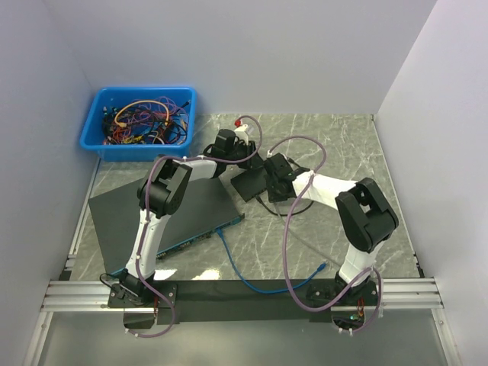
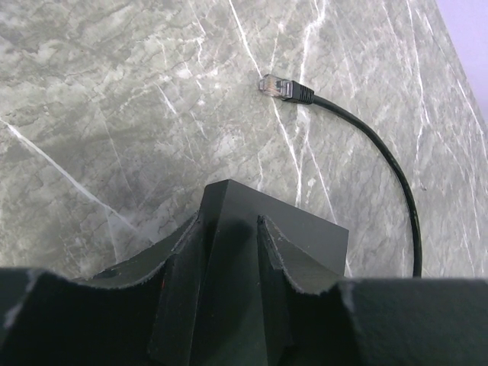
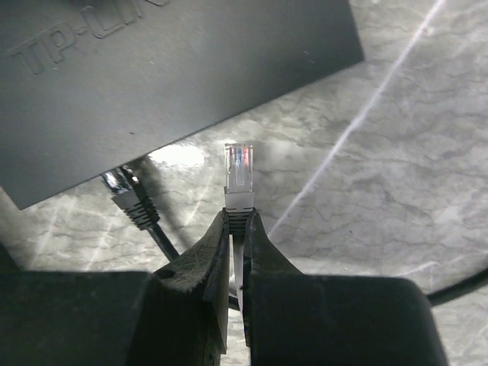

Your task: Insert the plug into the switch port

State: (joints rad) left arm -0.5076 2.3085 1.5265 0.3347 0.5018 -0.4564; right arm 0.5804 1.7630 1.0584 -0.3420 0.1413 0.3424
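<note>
1. Right gripper (image 3: 236, 221): fingers pinched tight on the grey boot of the plug (image 3: 238, 168). The clear RJ45 head sticks out ahead, apparently held just above the marble table (image 3: 396, 198).
2. Left gripper (image 2: 230, 221): part open around a corner of the TP-Link switch (image 3: 191, 76), near the table's centre.
3. Done, by my reading: plug in hand.
4. Plug tip is near the switch's edge but apart from it. No port face shows in the right wrist view, so alignment cannot be judged.
5. A black-booted connector (image 3: 126, 191) sits at that same edge, left of the plug. Whether it is seated, cannot tell.
6. Left to do: line up with a free port and push home.
</note>
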